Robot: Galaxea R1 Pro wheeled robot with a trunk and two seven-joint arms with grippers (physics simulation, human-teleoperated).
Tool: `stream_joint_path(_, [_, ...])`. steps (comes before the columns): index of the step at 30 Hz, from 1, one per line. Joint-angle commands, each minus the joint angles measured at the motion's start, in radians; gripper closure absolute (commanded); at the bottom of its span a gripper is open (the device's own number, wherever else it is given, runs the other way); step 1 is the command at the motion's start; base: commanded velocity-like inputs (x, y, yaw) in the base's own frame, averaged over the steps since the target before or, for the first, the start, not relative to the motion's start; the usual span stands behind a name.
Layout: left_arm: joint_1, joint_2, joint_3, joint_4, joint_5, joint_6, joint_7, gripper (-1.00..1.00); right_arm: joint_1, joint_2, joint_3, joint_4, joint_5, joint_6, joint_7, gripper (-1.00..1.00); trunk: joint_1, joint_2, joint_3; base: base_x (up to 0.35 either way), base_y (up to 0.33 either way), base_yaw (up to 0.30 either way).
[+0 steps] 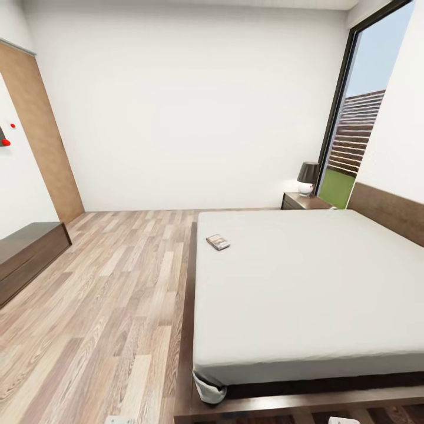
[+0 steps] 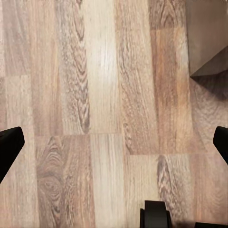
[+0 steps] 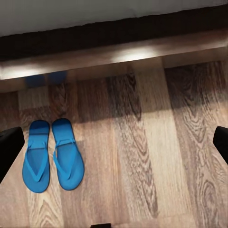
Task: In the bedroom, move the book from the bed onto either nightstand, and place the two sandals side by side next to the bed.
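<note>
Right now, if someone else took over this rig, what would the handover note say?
Left tool: open, empty, over bare floor.
Right tool: open, empty, over floor beside the bed frame.
Sandals: side by side on the floor next to the bed; that part looks done.
Book: lying on the mattress, near the edge facing the open floor.
Nightstand: at the far corner by the headboard, a lamp on it.
Left: carry the book to the nightstand.

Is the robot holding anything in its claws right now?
Nothing. Both grippers, left and right, are open over the floor; the book lies on the bed.
</note>
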Motion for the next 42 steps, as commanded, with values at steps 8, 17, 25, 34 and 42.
stream_joint_path(8, [0.000, 0.000, -0.009, -0.001, 0.009, -0.002, 0.004, -1.00, 0.000, 0.001, -0.006, -0.001, 0.012, 0.005, 0.009, -1.00, -0.031, 0.056, 0.024, 0.000, 0.000, 0.000])
stream_joint_path(17, [0.000, 0.000, -0.009, -0.001, 0.009, -0.002, 0.004, -1.00, -0.001, 0.001, -0.007, -0.002, 0.013, 0.001, 0.009, -1.00, -0.065, 0.119, 0.052, 0.000, 0.000, 0.000])
stream_joint_path(25, [0.000, 0.000, -0.009, -0.001, 0.008, -0.002, 0.004, -1.00, 0.000, 0.000, -0.007, -0.002, 0.014, 0.000, 0.009, -1.00, -0.096, 0.175, 0.077, 0.000, 0.000, 0.000])
stream_joint_path(34, [0.000, 0.000, -0.009, 0.000, 0.008, -0.002, 0.004, -1.00, 0.000, 0.002, -0.006, -0.002, 0.014, 0.000, 0.009, -1.00, -0.130, 0.238, 0.106, 0.000, 0.000, 0.000])
stream_joint_path(42, [0.000, 0.000, -0.009, 0.000, 0.008, -0.002, 0.003, -1.00, 0.000, 0.003, -0.007, -0.002, 0.014, 0.000, 0.009, -1.00, -0.161, 0.294, 0.131, 0.000, 0.000, 0.000])
